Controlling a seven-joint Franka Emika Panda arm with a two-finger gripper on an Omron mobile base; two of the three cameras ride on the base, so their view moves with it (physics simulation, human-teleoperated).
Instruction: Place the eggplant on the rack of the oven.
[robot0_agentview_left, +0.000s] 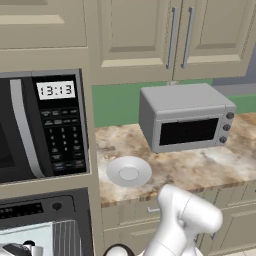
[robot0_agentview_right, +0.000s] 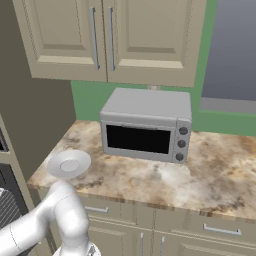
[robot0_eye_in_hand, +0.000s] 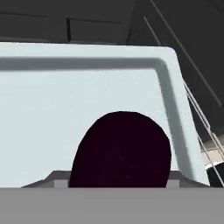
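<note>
Right up close in the hand view, the eggplant (robot0_eye_in_hand: 120, 151) sits dead centre at the bottom, a dark rounded mass directly ahead of the claw and blocking its tips, so I cannot tell if the claw grips it or is released. Behind it lies a pale tray on the oven's (robot0_agentview_left: 45, 225) rack, with thin rack (robot0_eye_in_hand: 205, 131) bars off to the right. Left base view: gripper (robot0_agentview_left: 20, 248) low by the oven, plate (robot0_agentview_left: 129, 171) on the counter (robot0_agentview_left: 200, 165).
</note>
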